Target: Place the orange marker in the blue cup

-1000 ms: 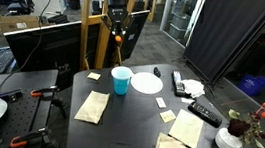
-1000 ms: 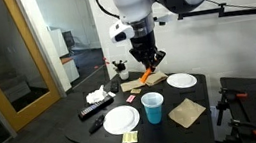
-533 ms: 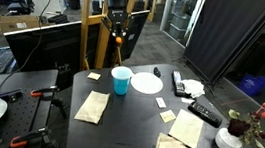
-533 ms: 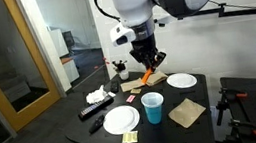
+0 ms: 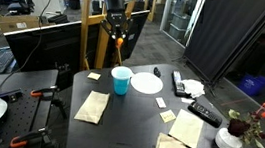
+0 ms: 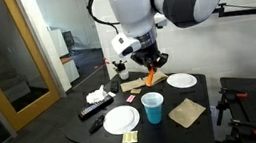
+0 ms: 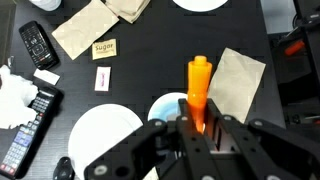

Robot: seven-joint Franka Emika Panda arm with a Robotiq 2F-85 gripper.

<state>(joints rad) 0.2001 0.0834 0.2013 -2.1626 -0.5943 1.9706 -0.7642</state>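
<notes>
Black table [image 7: 160,62], orange marker [image 7: 198,90] base hidden between fingers [image 7: 181,128]

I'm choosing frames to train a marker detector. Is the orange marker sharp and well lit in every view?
Wrist view: the orange marker is big, crisp and evenly lit, while the gripper holding it looks dark and soft. In an exterior view the orange marker is a tiny sliver against a dark background; in an exterior view it is small but distinct.
</notes>
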